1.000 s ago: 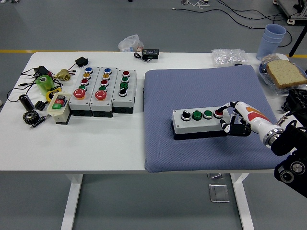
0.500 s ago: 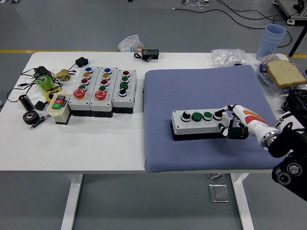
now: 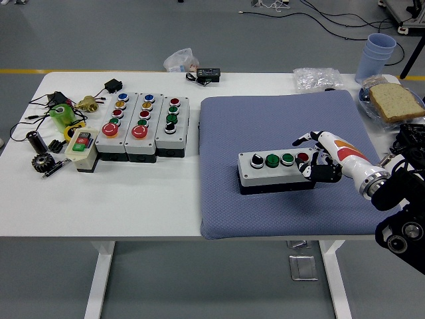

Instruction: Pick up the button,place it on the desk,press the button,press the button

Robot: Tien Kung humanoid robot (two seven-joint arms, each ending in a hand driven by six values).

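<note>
Since a second ago my right hand (image 3: 317,158) has lifted off the red button (image 3: 303,157), fingers now loosely spread and holding nothing, hovering just beside the box's right end, so I judge one press done. Button box (image 3: 276,170) lies flat on the blue mat (image 3: 285,119) on the table (image 3: 133,199), long axis left to right, buttons facing up.

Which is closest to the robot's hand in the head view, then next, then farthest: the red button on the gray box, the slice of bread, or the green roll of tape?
From the right hand:
1. Red button, just left of the fingers, on the blue mat.
2. Slice of bread, back right corner.
3. Green roll of tape, far left side.
</note>
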